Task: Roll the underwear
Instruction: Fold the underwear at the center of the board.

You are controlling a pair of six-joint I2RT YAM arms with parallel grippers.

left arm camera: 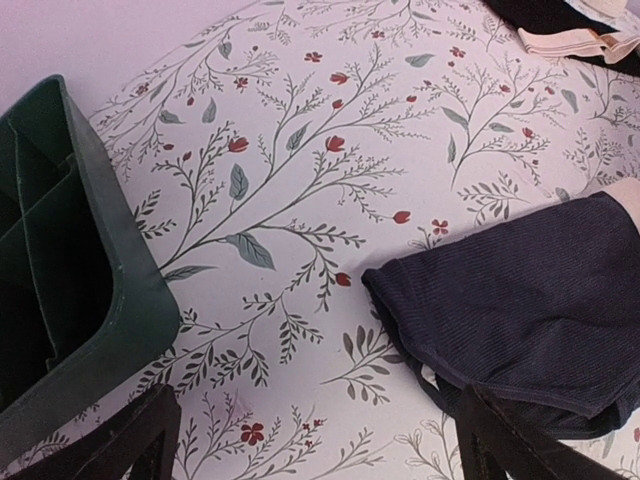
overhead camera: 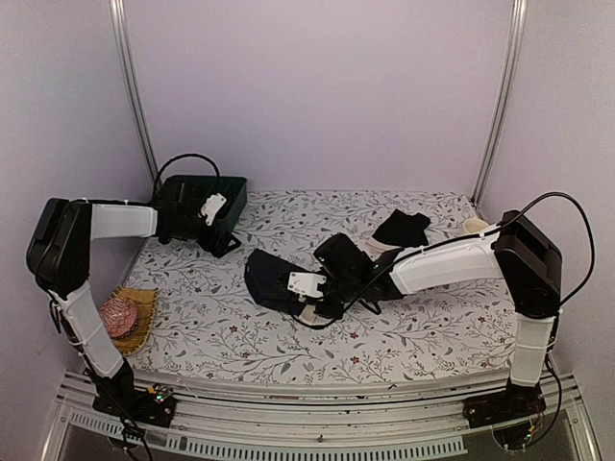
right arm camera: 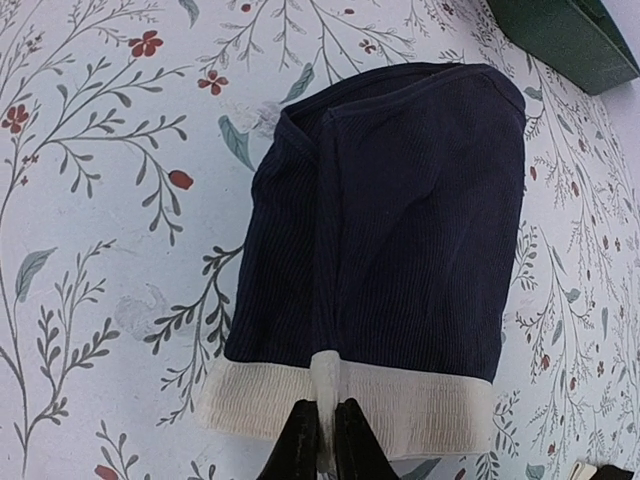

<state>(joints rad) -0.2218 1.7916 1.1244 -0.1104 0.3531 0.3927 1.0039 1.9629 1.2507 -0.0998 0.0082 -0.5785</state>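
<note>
Right fingers (right arm camera: 300,452) are pressed together, pinching the cream waistband (right arm camera: 420,410) of the dark navy underwear (right arm camera: 400,230), which lies folded about mid-bench (overhead camera: 211,336). From that pinch its long axis runs straight away from the fingers, roughly toward the green tray (overhead camera: 197,197), so I'd guess the roll goes along that line. Left fingers (left arm camera: 140,435) are spread wide with nothing in them, hovering by the tray, underwear off to their right. The right arm is the nearer one by far.
</note>
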